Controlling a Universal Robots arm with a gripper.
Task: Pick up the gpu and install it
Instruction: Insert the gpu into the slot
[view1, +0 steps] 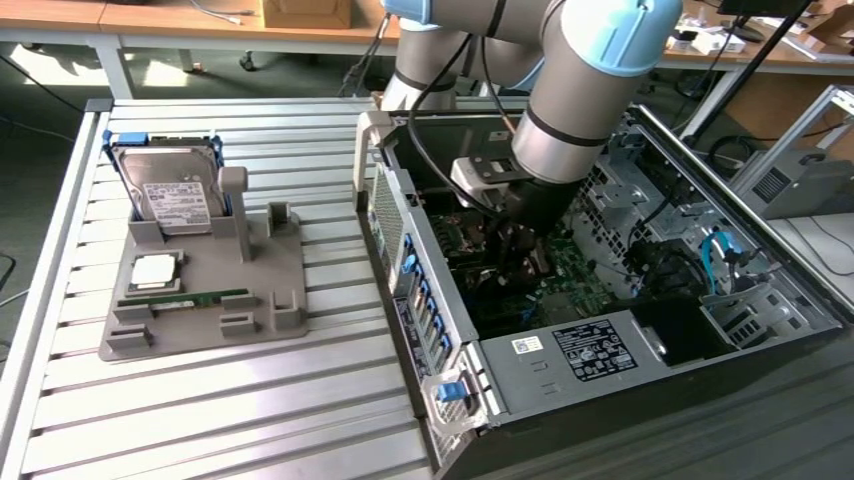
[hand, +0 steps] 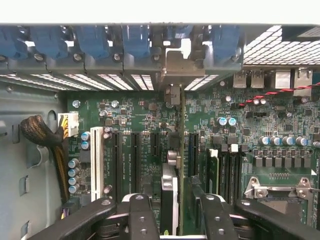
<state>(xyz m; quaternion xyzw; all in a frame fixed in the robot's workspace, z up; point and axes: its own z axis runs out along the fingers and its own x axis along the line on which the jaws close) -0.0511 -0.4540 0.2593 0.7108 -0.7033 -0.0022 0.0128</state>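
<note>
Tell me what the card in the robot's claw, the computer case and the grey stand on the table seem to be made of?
Card: dark circuit board with a silvery, probably metal, end bracket. Computer case: sheet metal, judging by its dull grey perforated walls. Stand: likely plastic, matte grey and blocky, though its look leaves that open.

Slatted metal table (view1: 200, 400) bearing a grey parts fixture (view1: 200, 300) and, seemingly, the open computer case (view1: 561, 380).
</note>
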